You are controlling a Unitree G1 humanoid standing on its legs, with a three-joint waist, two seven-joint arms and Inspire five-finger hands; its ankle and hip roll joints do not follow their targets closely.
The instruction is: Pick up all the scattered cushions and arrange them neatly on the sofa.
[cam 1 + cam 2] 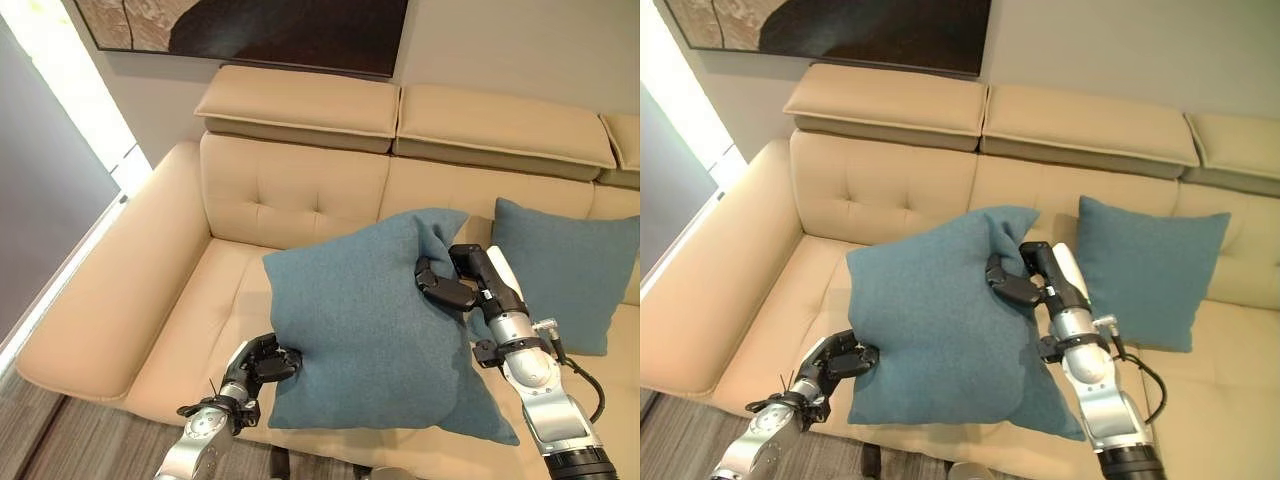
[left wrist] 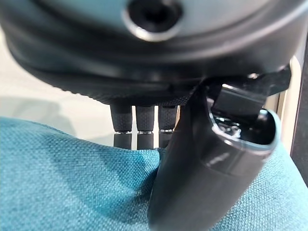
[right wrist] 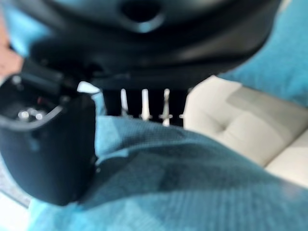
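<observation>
Teal cushion (image 1: 370, 320) held over sofa (image 1: 180, 300) seat, near its front edge | left hand (image 1: 265, 362) pinching left side edge, right hand (image 1: 455, 282) clamped on right side edge | second cushion (image 1: 565, 270) upright against backrest | step: placing; next: lean it back beside the other | fingers behind the fabric hidden.

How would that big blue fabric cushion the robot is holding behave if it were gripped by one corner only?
Probably floppy: the large blue fabric cushion bunches where the right hand pinches its right side edge. It likely sags too, since its lower corner droops over the beige leather sofa. It seems light, as the left hand grips only an edge.
</observation>
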